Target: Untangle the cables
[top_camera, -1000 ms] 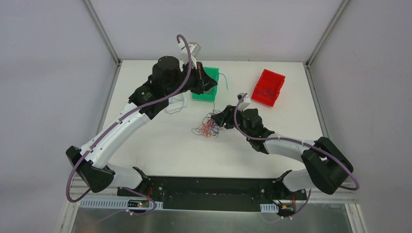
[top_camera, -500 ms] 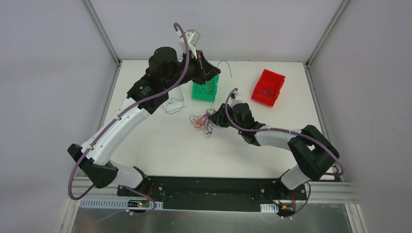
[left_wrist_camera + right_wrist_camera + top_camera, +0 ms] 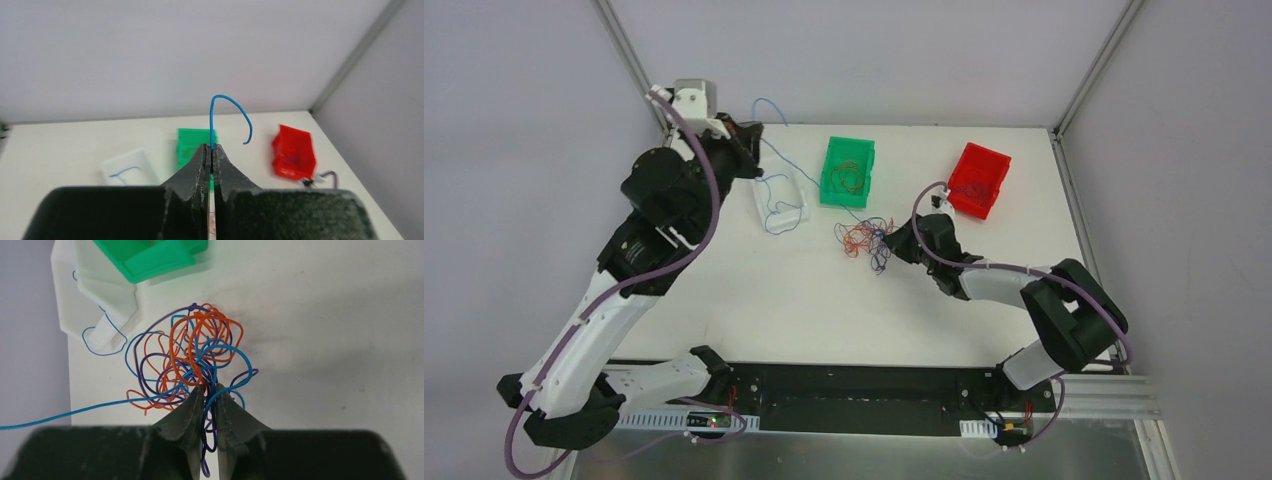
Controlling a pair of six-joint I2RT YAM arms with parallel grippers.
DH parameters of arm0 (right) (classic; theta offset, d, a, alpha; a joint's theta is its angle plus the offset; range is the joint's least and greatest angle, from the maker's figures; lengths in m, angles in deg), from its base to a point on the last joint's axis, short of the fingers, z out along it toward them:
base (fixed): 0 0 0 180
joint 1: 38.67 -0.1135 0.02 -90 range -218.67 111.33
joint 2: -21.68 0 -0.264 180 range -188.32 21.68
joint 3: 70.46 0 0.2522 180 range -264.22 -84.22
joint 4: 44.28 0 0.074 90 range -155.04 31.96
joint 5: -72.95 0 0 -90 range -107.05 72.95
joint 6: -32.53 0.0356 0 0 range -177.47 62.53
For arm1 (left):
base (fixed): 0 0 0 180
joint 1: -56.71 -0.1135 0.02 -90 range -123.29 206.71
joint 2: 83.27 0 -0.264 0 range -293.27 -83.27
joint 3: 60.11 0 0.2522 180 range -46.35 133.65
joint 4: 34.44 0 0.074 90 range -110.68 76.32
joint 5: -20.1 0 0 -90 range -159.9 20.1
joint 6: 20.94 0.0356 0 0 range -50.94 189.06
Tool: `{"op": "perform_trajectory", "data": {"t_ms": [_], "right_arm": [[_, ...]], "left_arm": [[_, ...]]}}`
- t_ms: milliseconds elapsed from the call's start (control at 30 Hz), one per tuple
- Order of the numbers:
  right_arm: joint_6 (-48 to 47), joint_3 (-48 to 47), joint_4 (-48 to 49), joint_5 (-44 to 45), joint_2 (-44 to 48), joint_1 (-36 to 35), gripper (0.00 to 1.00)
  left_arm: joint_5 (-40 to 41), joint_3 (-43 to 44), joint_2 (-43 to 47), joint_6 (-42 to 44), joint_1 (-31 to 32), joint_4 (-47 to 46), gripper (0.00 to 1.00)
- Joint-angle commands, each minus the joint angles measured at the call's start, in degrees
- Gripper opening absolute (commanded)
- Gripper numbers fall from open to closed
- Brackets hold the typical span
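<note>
the whole cell is bright and evenly lit from overhead, a soft white light with no hard edges. on the worktop (image 3: 754, 300) the arms throw only pale, fuzzy shadows, and the green bin (image 3: 150, 257) leaves a faint greenish tint beside itself. there is no real glare, just a dull sheen on the metal strip (image 3: 864, 450) at the near edge. the overhead view is crisp, though the frame posts lean outward towards the corners. up close the cables (image 3: 200, 350) are sharp, while the right gripper (image 3: 210, 392) goes dark and soft lower down. the left gripper (image 3: 210, 150) looks grainy and blurred; the blue cable (image 3: 227, 102) above it stands clear against the wall.
</note>
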Motion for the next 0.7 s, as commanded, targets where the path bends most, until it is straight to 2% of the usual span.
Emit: {"op": "perform_trajectory", "data": {"t_ms": [0, 100, 267, 333, 467, 567, 667], "right_arm": [[5.12, 2.35, 0.63, 5.05, 3.75, 1.82, 0.15], [5.82, 3.81, 0.82, 6.59, 5.75, 2.68, 0.15], [2.73, 6.06, 0.90, 11.24, 10.98, 2.71, 0.16], [1.40, 6.37, 0.90, 12.06, 12.34, 2.67, 0.15], [-1.33, 6.12, 1.76, 9.51, 13.70, 2.61, 0.15], [-3.73, 6.21, 4.03, 6.50, 13.99, 2.29, 0.15], [-6.49, 5.13, 3.30, 5.86, 14.40, 1.39, 0.15]], "left_arm": [[22.35, -3.82, 5.65, 12.86, 0.00, -2.22, 0.00], [28.24, -7.76, 9.29, 16.06, -0.04, -2.21, 0.00], [29.51, -15.01, 13.53, 15.79, -0.08, -2.05, 0.00], [26.81, -18.87, 15.50, 13.49, -0.09, -1.90, 0.00], [14.99, -28.51, 19.42, 4.53, -0.09, -1.29, 0.00], [8.20, -34.37, 18.77, -0.94, -0.14, 0.12, 0.00], [4.87, -38.37, 16.80, -5.15, -0.11, 2.31, 0.00]]}}
